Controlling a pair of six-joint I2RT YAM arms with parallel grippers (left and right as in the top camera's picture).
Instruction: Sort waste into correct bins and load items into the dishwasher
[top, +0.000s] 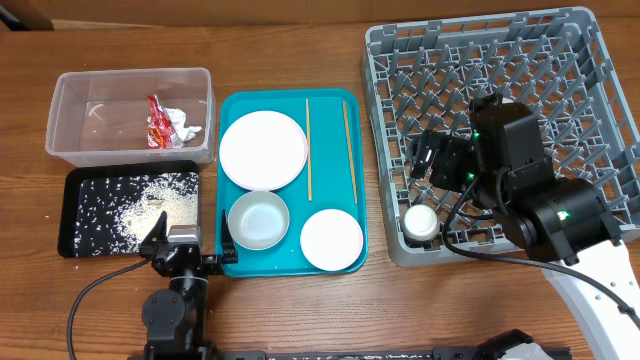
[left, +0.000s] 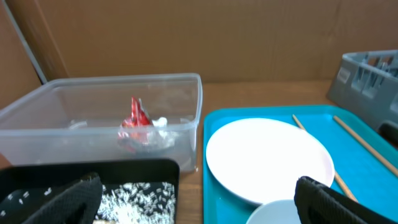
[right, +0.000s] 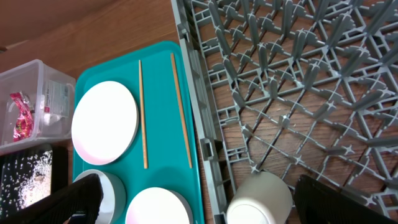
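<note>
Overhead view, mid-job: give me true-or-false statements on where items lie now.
The crumpled red-and-white wrapper lies in the clear rectangular plastic tub. True.
The two thin wooden chopsticks stand in the grey plastic dish rack. False: they lie on the teal serving tray.
The small white cup sits inside the dish rack. True.
The white round plate rests in the shallow black tray. False: it is on the teal tray; the black tray holds white rice grains.
</note>
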